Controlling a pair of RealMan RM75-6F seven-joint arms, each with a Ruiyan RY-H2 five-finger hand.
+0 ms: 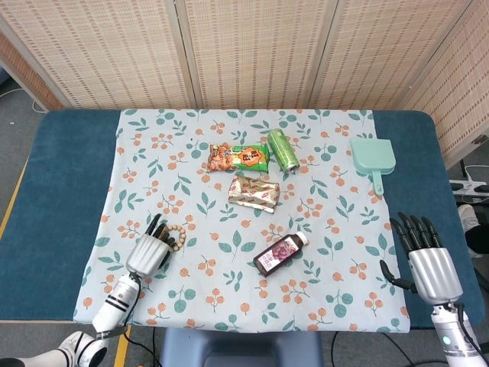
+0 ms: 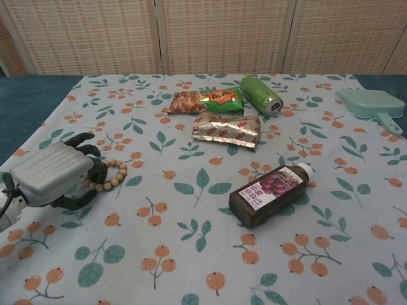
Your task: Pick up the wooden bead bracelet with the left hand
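The wooden bead bracelet [image 1: 178, 235] lies flat on the floral cloth near the table's front left, and the chest view shows the same bracelet [image 2: 113, 175] as a loop of pale beads. My left hand [image 1: 150, 249] rests just left of it, palm down. Its dark fingers [image 2: 96, 170] curl partly over the loop's left side and hide those beads. The bracelet is still on the cloth. In the chest view the left hand [image 2: 52, 173] fills the lower left. My right hand [image 1: 426, 258] hovers at the front right with its fingers spread, holding nothing.
A dark juice bottle [image 1: 280, 253] lies in the middle front. Behind it are a foil snack pack [image 1: 254, 192], an orange-green snack bag [image 1: 238, 158] and a green can [image 1: 283, 149]. A mint dustpan [image 1: 374, 157] sits back right. Folding screens stand behind the table.
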